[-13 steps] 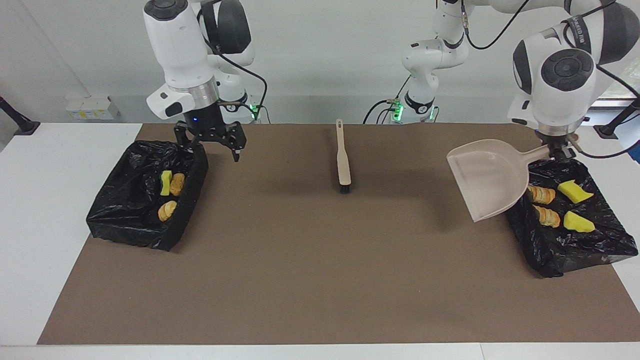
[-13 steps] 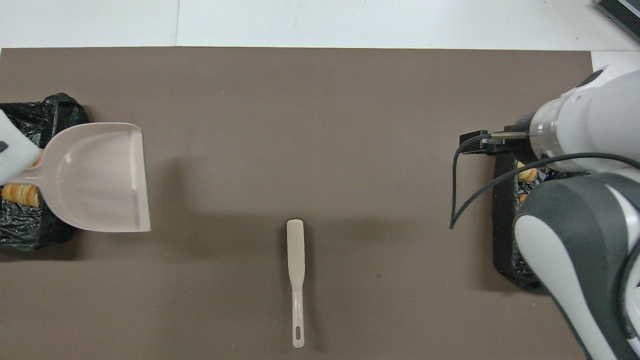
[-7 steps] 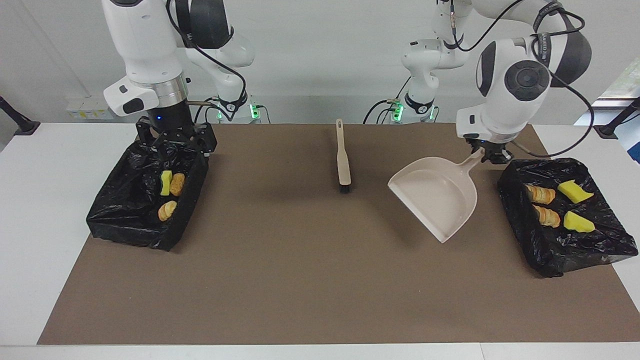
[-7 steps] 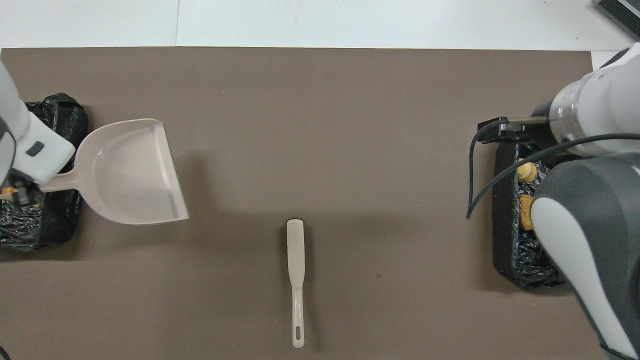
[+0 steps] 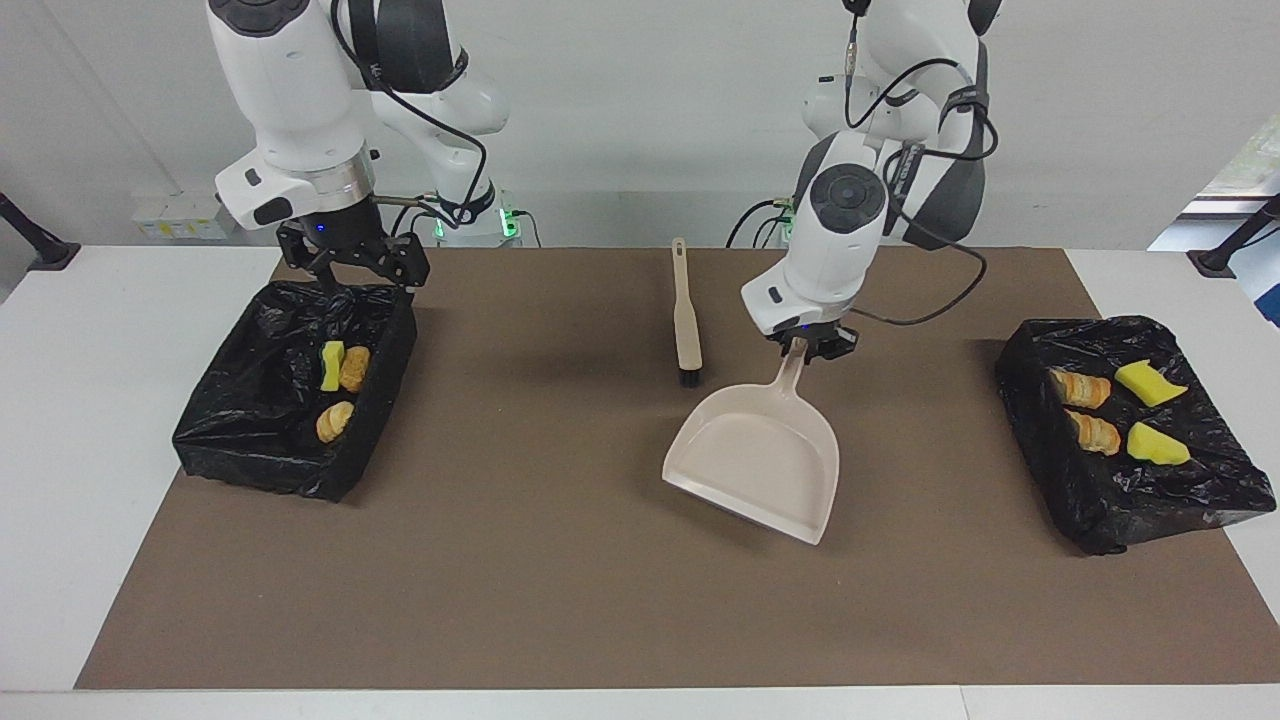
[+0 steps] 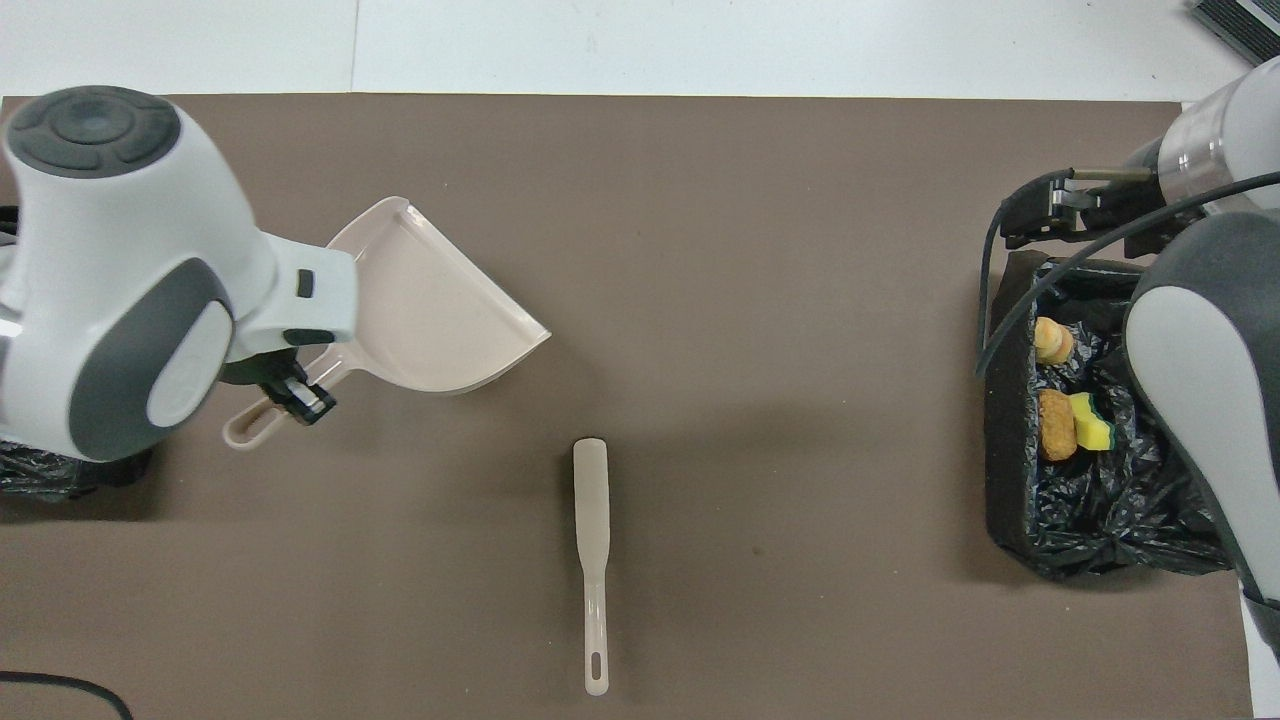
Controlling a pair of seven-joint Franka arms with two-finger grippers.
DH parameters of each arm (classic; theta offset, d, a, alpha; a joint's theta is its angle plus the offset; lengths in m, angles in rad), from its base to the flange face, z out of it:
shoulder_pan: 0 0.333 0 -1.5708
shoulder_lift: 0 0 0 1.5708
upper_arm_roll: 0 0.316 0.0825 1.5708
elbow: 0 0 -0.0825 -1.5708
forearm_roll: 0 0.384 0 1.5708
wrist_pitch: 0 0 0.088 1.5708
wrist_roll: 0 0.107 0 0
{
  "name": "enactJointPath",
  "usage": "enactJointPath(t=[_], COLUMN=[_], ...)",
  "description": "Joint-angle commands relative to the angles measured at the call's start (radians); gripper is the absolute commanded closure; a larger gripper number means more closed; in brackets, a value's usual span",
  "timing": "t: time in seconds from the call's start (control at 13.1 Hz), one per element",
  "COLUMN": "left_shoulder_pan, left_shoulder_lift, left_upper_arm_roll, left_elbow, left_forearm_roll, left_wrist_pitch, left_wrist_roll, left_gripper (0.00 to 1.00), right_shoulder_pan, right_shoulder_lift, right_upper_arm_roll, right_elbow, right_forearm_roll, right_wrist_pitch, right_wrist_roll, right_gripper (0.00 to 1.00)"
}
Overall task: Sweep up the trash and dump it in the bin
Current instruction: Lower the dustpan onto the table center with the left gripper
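Brown matting (image 5: 560,590) covers most of the white worktop (image 5: 90,420), with a pale grey wall (image 5: 640,120) at twelve o'clock in the facing view. The left hand (image 5: 815,345) is clamped on the handle of the beige plastic dustpan (image 5: 755,460), held over the mat's middle beside the beige long-handled brush (image 5: 686,325). The right hand (image 5: 352,268), fingers spread, hangs over the rim of a black-lined bin (image 5: 270,450) at nine o'clock holding three trash scraps (image 5: 340,385); four more scraps (image 5: 1115,410) sit in the black-lined bin (image 5: 1150,500) at three o'clock.
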Motion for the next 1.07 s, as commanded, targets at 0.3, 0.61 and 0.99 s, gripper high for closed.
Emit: enactJointPath(t=[0.3, 0.61, 0.99], left_shoulder_pan=[-0.09, 0.012, 0.222], left_shoulder_lift=[0.102, 0.06, -0.037], left_upper_arm_roll=[0.02, 0.031, 0.046], left_elbow=[-0.025, -0.009, -0.002], left_forearm_roll=[-0.097, -0.102, -0.019], left_wrist_pitch=[0.197, 0.196, 0.178], left_wrist_roll=[-0.249, -0.239, -0.026], left_gripper=[0.83, 0.0, 0.0], right_shoulder_pan=[-0.022, -0.022, -0.022], right_shoulder_lift=[-0.128, -0.079, -0.019], right_upper_arm_roll=[0.006, 0.009, 0.01], right_elbow=[-0.179, -0.097, 0.011], right_forearm_roll=[0.054, 0.077, 0.076], right_wrist_pitch=[0.057, 0.046, -0.017], right_wrist_roll=[0.007, 0.042, 0.042], right_gripper=[0.0, 0.0, 0.0])
